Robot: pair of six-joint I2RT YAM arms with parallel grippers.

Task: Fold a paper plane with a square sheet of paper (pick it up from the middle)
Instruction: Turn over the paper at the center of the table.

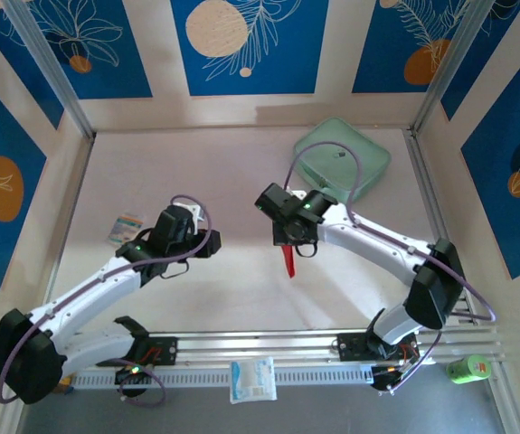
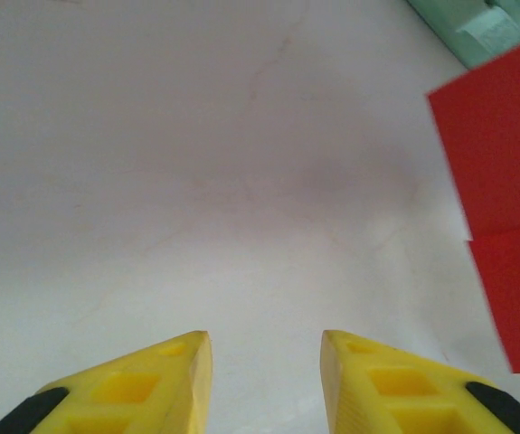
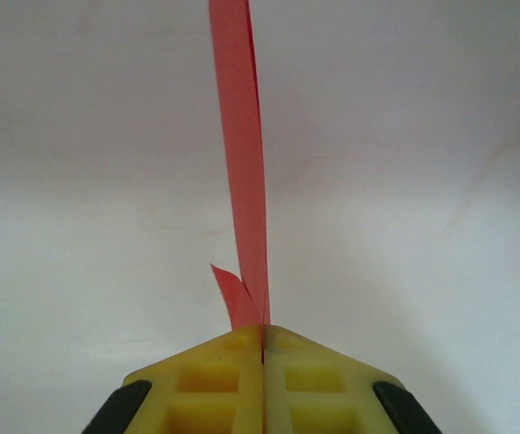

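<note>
My right gripper [image 1: 293, 242] hangs above the middle of the table, shut on the red sheet of paper [image 1: 288, 260], which is folded into layers. In the right wrist view the paper [image 3: 247, 181] stands edge-on, running straight out from the closed gripper [image 3: 263, 330], with a small flap curling off to the left. My left gripper [image 1: 212, 240] is to the left of it, open and empty. Its view shows the gripper [image 2: 267, 348] over bare table, with the flat red face of the paper [image 2: 504, 181] at the right edge. Whether the paper has a plane's shape I cannot tell.
A mint-green zip case [image 1: 343, 163] lies at the back right, its corner [image 2: 477, 27] also in the left wrist view. A small printed packet [image 1: 126, 226] sits at the left, a white packet [image 1: 252, 378] on the front rail, and a green object [image 1: 468, 368] at the near right.
</note>
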